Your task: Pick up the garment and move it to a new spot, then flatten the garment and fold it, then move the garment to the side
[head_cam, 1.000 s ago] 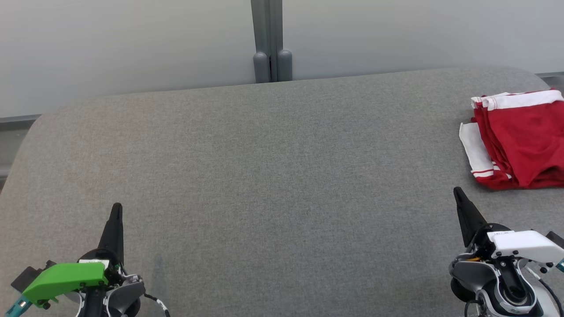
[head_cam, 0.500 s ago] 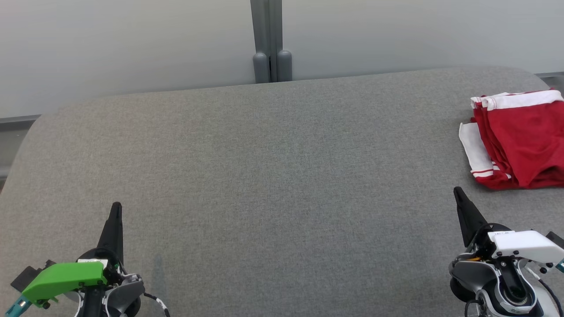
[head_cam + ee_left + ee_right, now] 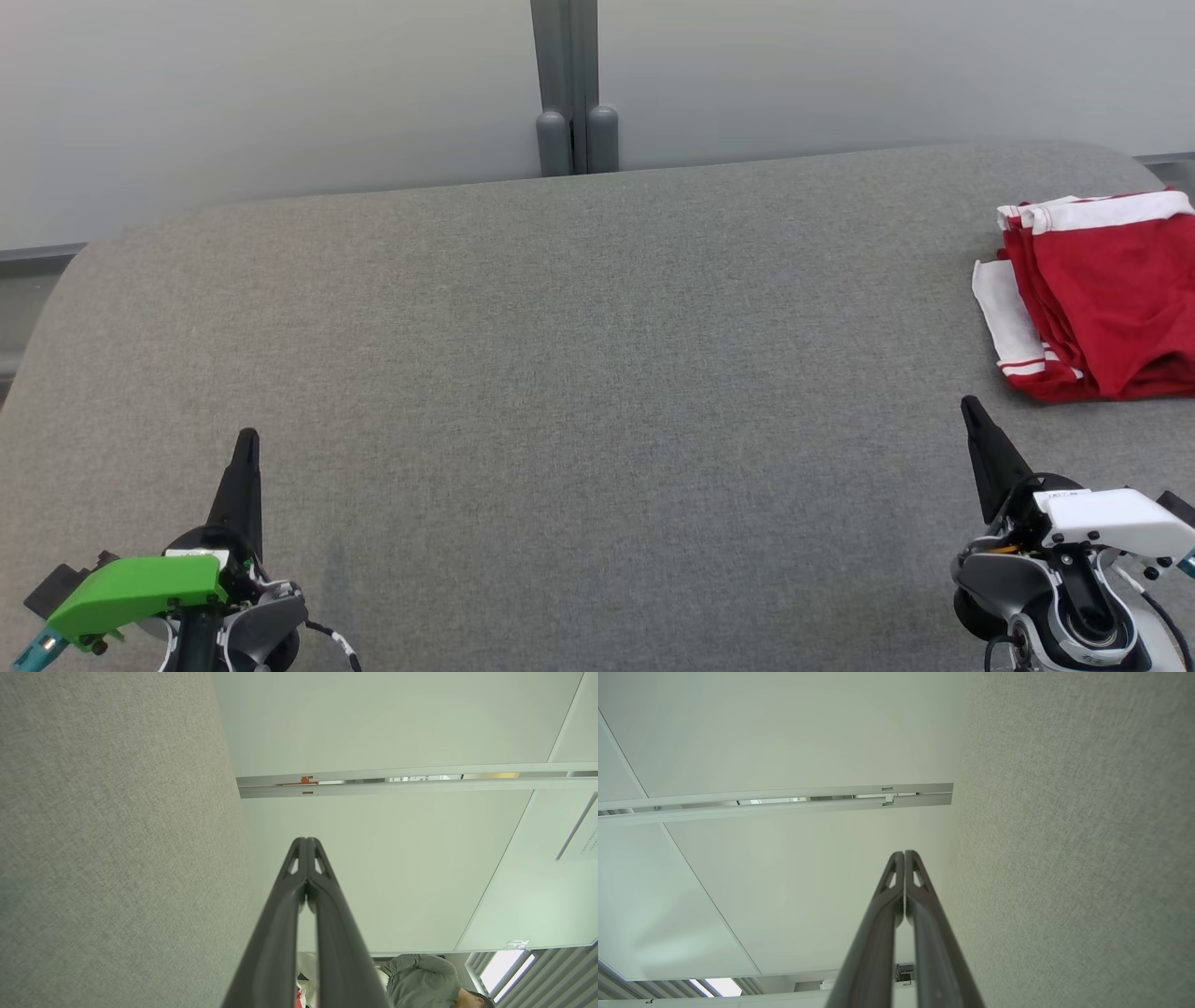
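The garment [image 3: 1111, 299], red with white bands, lies folded at the right edge of the grey fabric table [image 3: 579, 373] in the head view. My right gripper [image 3: 971, 411] rests low on the right, just below and left of the garment, apart from it, fingers pressed together and empty. At the lower left my left gripper [image 3: 247, 441] also stands shut with nothing in it. Both wrist views show the closed fingertips, the left gripper [image 3: 306, 841] and the right gripper [image 3: 904, 853], each beside the grey tabletop.
A pale wall with a grey post [image 3: 569, 89] stands behind the table's far edge. A wide stretch of bare grey fabric lies between the two grippers. In the left wrist view a person [image 3: 420, 975] in a grey top shows at the bottom.
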You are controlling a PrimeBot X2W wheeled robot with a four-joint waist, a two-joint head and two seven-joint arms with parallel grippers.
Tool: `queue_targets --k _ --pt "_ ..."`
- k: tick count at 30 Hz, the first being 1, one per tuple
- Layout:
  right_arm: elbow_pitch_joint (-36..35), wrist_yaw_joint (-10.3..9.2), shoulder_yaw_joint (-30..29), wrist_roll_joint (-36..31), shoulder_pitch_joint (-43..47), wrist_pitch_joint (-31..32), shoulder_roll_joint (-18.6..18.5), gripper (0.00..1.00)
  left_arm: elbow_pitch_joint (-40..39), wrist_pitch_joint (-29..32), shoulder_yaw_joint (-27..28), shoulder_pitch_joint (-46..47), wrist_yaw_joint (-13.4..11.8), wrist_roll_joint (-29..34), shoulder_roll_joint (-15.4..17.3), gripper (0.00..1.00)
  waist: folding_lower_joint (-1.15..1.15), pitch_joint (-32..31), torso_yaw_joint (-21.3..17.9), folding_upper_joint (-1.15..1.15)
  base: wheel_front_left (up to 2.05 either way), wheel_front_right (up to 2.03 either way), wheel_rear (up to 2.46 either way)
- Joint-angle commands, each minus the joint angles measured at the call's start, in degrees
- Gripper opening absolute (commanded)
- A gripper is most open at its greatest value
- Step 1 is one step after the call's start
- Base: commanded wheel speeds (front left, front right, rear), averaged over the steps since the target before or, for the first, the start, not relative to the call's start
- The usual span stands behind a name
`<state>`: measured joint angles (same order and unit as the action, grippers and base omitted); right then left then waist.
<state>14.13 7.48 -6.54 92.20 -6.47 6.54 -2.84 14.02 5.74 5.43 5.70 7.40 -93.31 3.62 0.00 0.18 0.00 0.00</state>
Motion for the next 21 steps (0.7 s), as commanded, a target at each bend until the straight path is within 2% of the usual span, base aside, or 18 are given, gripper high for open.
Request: queue_targets --k 1,21 --pt "-0.3 0.02 -0.1 0.4 0.5 0.2 0.0 0.00 -0.1 0.1 0.2 0.8 0.2 0.1 0.1 0.00 0.00 0.0 0.0 0.00 0.00 0.00 0.00" --pt "-0.3 0.02 -0.1 0.4 0.5 0.2 0.0 0.00 0.0 0.3 0.5 0.8 0.2 0.4 -0.1 0.00 0.00 0.0 0.0 0.00 0.00 0.00 0.00"
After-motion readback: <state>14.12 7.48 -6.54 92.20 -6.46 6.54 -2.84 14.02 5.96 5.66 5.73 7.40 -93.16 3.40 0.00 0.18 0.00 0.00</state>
